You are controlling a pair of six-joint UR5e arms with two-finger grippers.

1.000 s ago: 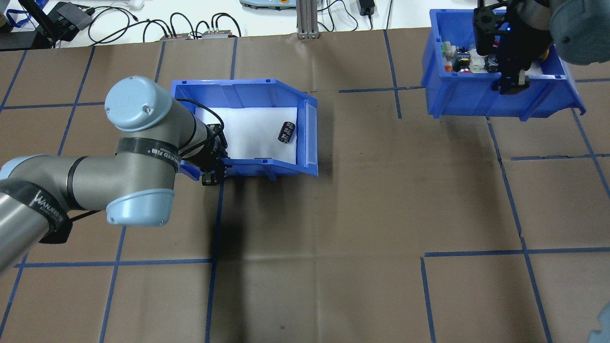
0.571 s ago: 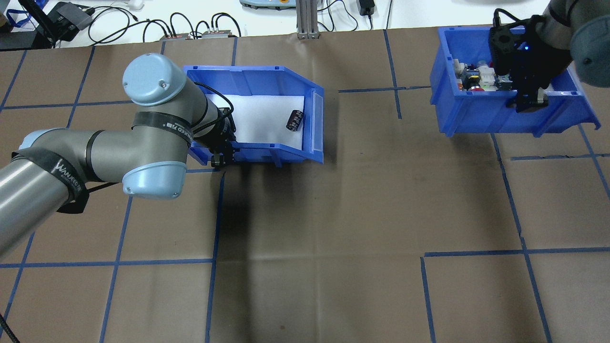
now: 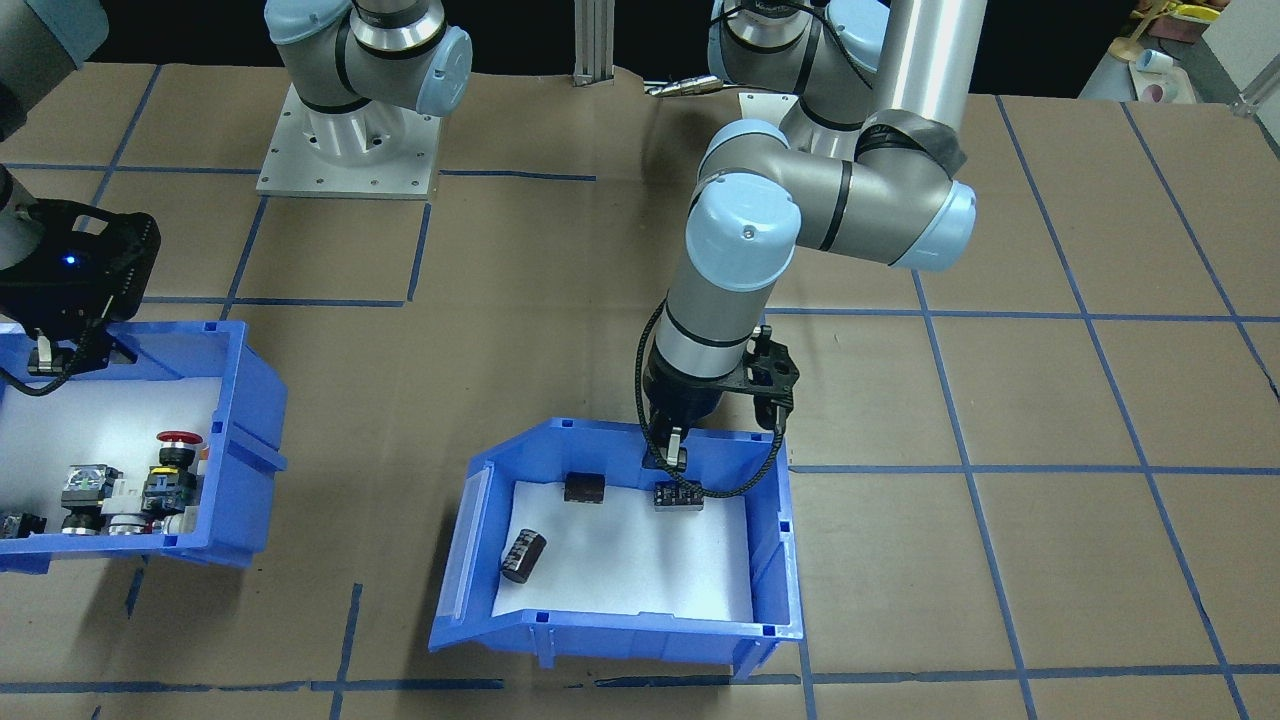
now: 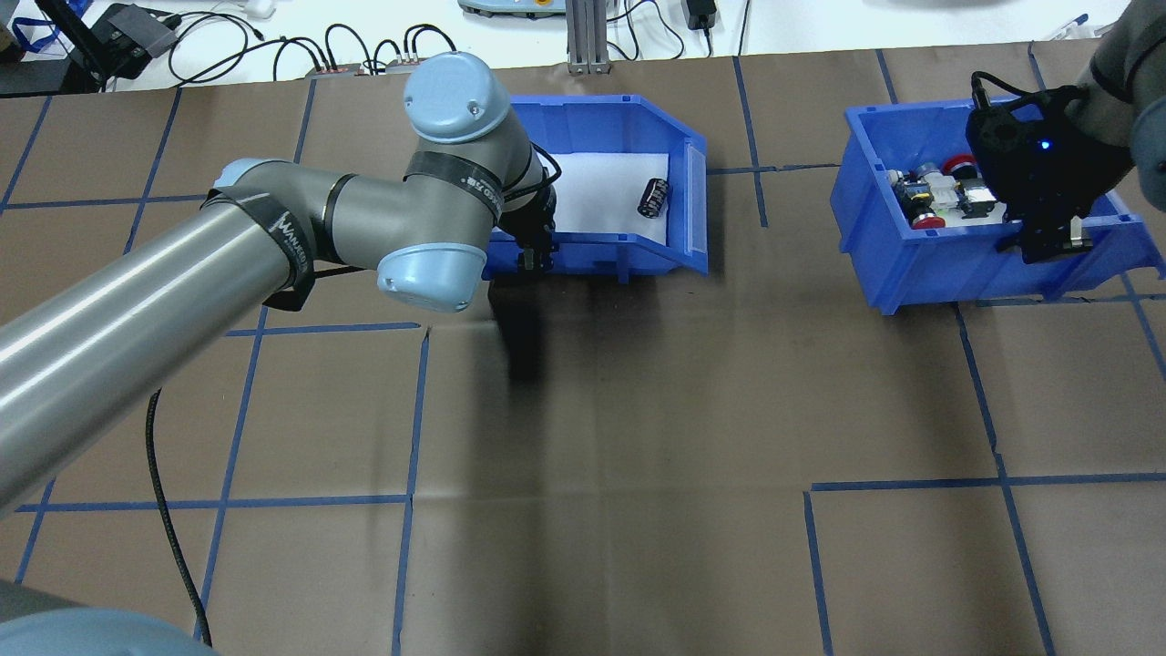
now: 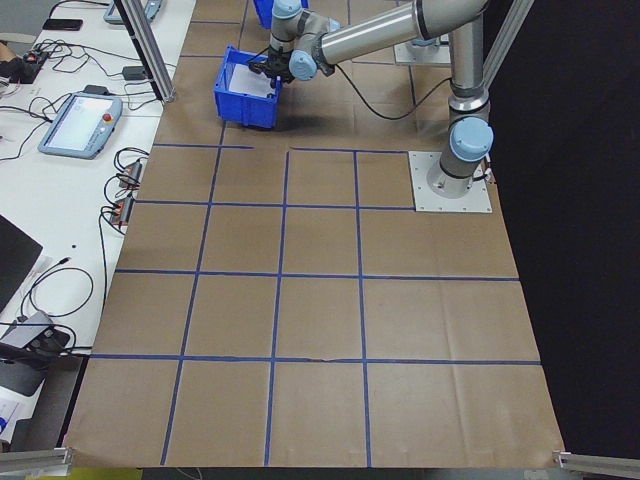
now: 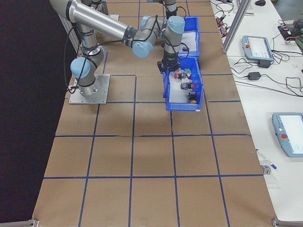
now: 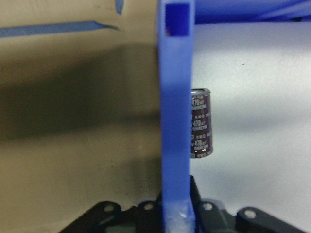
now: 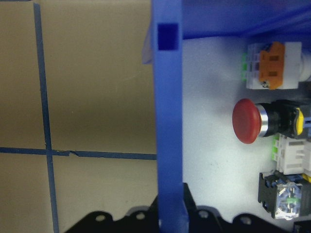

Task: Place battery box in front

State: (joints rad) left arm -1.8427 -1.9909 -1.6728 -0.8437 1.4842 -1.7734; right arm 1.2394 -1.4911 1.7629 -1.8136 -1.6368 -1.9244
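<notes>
Brown paper with blue tape lines covers the counter (image 4: 638,410). At the left of the overhead view, the left pincer (image 4: 536,258) is pinched on the near wall of the battery box (image 4: 601,114), one finger inside and one outside, as the left wrist view shows with the blue wall running straight up from between the jaws. That box sits at the far side of the counter, close to the cables and post beyond the paper, with its sloped cut-away side turned toward the other bin. On its white liner (image 4: 597,196) lies a dark cylinder (image 4: 653,197); the front-facing view shows two more (image 3: 584,488) by the gripped wall. Well apart to the right, the right pincer (image 4: 1048,241) is likewise clamped on the near wall of the button bin (image 4: 920,269), which holds a red push-button (image 8: 249,121) and switches.
</notes>
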